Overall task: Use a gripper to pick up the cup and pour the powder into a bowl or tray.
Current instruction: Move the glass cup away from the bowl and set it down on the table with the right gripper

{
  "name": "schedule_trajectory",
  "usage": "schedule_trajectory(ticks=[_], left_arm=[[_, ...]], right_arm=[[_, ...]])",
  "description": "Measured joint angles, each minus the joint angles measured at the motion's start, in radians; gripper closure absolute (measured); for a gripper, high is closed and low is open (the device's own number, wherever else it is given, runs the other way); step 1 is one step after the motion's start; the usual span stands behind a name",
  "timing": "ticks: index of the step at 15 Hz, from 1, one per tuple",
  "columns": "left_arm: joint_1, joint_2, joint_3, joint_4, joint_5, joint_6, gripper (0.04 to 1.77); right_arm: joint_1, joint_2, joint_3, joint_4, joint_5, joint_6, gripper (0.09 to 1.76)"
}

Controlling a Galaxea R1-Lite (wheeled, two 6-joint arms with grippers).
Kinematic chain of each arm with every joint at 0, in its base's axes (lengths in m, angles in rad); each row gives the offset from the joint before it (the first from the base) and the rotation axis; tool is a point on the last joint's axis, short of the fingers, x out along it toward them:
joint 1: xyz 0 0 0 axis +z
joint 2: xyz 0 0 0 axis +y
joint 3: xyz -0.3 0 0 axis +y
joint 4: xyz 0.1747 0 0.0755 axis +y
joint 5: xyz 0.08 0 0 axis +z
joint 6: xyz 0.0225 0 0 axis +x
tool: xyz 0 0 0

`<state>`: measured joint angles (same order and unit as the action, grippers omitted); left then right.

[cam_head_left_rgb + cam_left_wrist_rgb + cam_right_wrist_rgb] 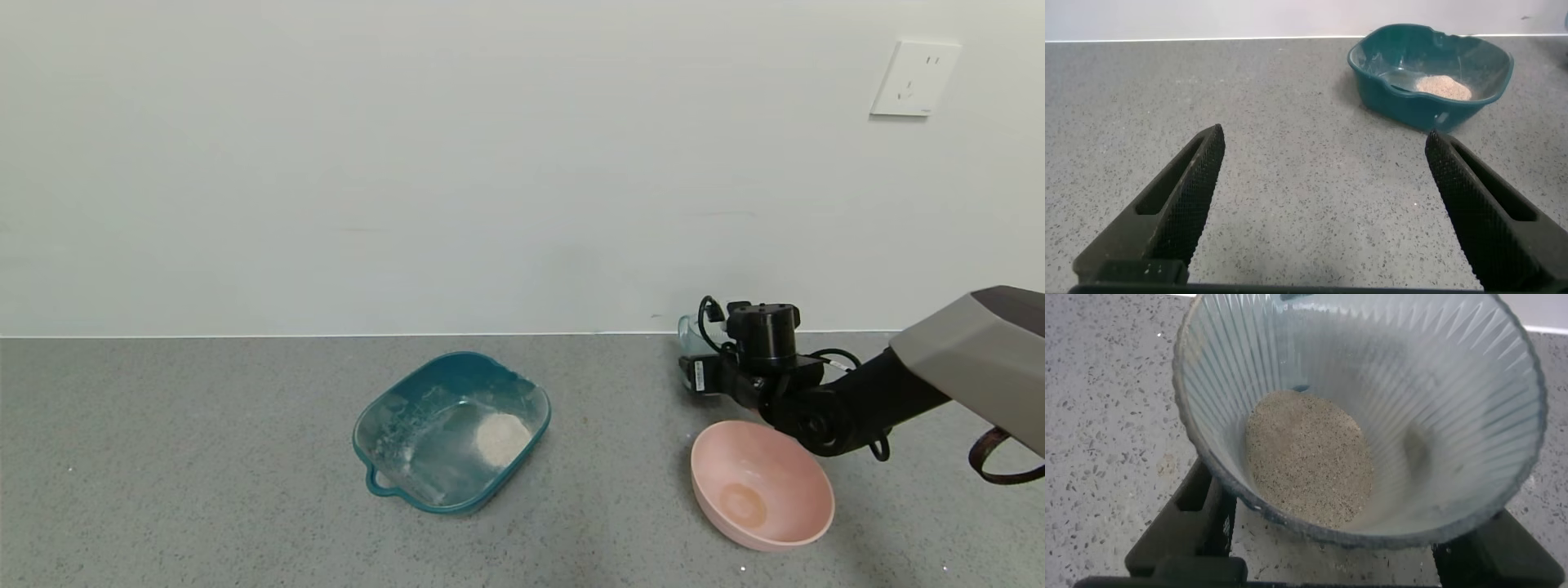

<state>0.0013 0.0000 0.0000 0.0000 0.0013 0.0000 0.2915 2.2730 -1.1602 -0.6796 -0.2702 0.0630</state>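
Observation:
The clear ribbed cup [1437, 416] fills the right wrist view, with a mound of pale beige powder [1308, 457] in its bottom. My right gripper [695, 369] is at the back right of the table, near the wall. Its fingers [1204, 510] sit against either side of the cup's lower body, shut on it. In the head view only the cup's top [692, 329] shows behind the gripper. The teal tray [451, 430] stands at the table's middle with a powder mound [501, 435] inside. My left gripper [1323, 143] is open and empty over bare table, with the tray [1429, 73] ahead of it.
A round pink bowl [761, 483] stands just in front of my right arm, with a faint powder stain inside. The wall runs close behind the cup. A white socket [914, 79] is high on the wall at right.

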Motion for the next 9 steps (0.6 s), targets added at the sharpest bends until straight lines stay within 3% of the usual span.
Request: schedule_trajectory(ticks=[9], left_arm=[[0.000,0.000,0.000,0.000,0.000,0.000,0.05]], right_arm=[[0.000,0.038,-0.051,0.018,0.033,0.003,0.52]])
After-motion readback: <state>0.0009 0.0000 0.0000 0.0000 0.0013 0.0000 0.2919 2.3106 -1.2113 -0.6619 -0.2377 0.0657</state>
